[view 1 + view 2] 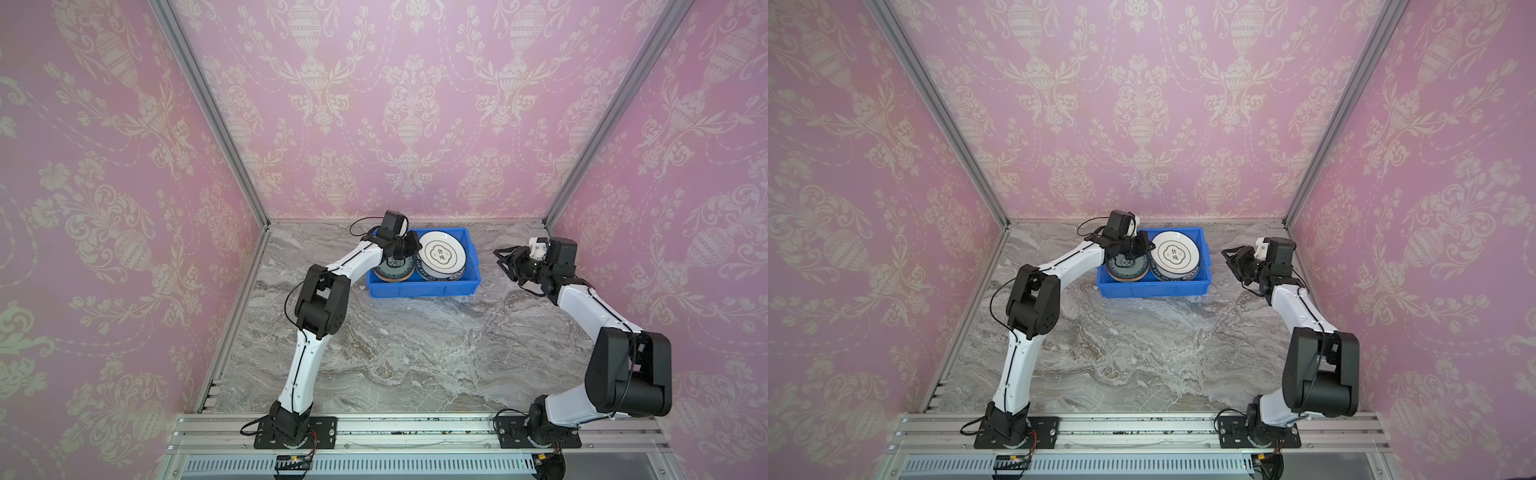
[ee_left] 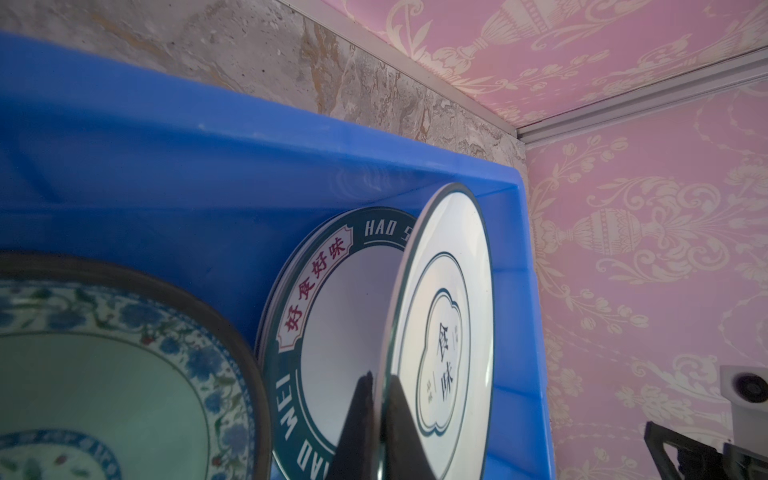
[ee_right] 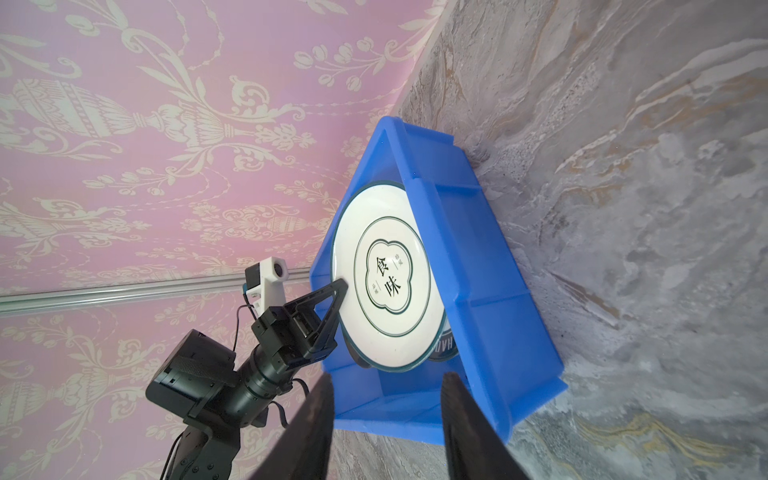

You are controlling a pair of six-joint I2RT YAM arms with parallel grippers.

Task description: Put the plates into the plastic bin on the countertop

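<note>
at the back of the countertop (image 1: 415,353): plastic bin (image 1: 419,289), long axis left-right in both top views, close to the back wall but apart from it
bin, left half: teal plate (image 1: 394,268) lying flat on top of a stack
bin, right half: character plate (image 1: 441,253) above the lettered plates (image 1: 440,277)
left gripper (image 1: 411,245): reaches in over the teal plate, clamped on the character plate's left rim
character plate pose: tilted, left rim raised, face leaning toward the right side (round, so no long axis of its own); cannot tell if the low rim touches the stack
right gripper (image 1: 505,266): jaws apart, nothing between them, above bare countertop to the right of the bin, aimed at it
left wrist view only: left gripper (image 2: 376,378) with one finger on each face of the rim; white and red lettering on the top lettered plate (image 2: 316,291); blue flower band on the teal plate (image 2: 83,374)
right wrist view only: character plate (image 3: 386,274) nearly face-on; right gripper (image 3: 386,380) with the bin's short end wall (image 3: 478,270) seen past its open jaws
top views only: both whole arms
edges and room: wide bare countertop in front of and right of the bin; plate's right rim just beside the bin's right wall
</note>
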